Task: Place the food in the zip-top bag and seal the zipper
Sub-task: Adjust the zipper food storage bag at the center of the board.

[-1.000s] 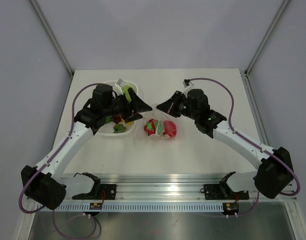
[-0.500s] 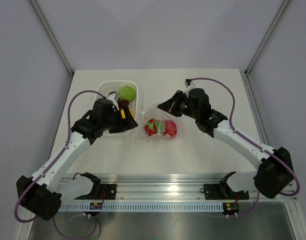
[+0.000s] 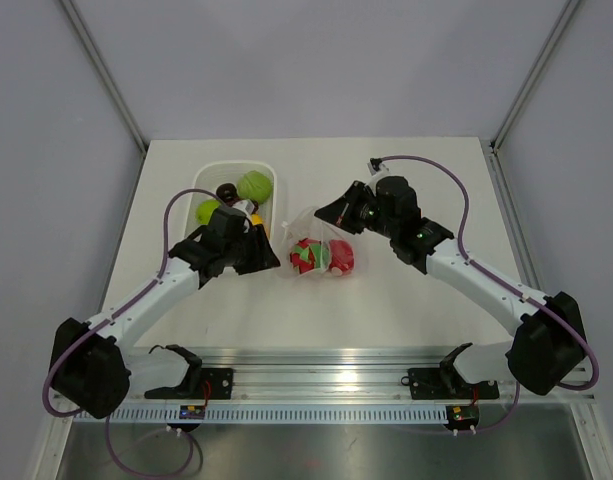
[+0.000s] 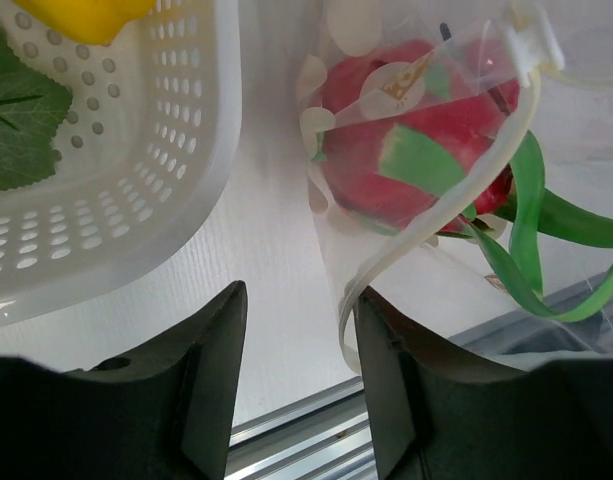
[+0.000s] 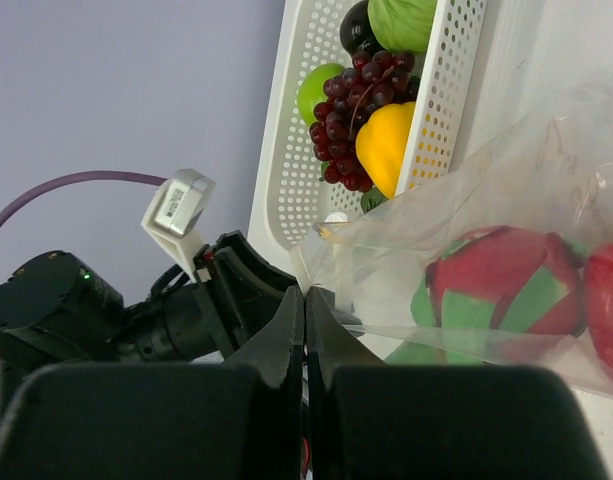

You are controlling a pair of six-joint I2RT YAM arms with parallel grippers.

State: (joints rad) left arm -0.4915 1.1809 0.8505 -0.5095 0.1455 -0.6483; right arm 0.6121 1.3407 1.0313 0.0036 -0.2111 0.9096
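Note:
The zip-top bag (image 3: 321, 250) lies in the middle of the table with a red-and-green fruit (image 3: 306, 256) and a red piece (image 3: 339, 258) inside. My right gripper (image 3: 324, 213) is shut on the bag's upper edge and holds it raised; the pinch shows in the right wrist view (image 5: 306, 292). My left gripper (image 3: 266, 255) is open and empty, low beside the bag's left edge. In the left wrist view (image 4: 298, 296) the pale zipper (image 4: 375, 274) curves down against my right finger, with the fruit (image 4: 416, 150) behind it.
A white slotted basket (image 3: 277, 190) stands left of the bag and also shows in the left wrist view (image 4: 136, 180). It holds a grape bunch (image 5: 346, 130), a yellow pepper (image 5: 386, 140), green pieces (image 3: 254, 185) and a dark one (image 3: 227, 191). The metal rail (image 3: 326, 380) runs along the near edge.
My left gripper has moved out from over the basket, toward the near side, to the bag's left edge. The right gripper has kept its hold on the bag.

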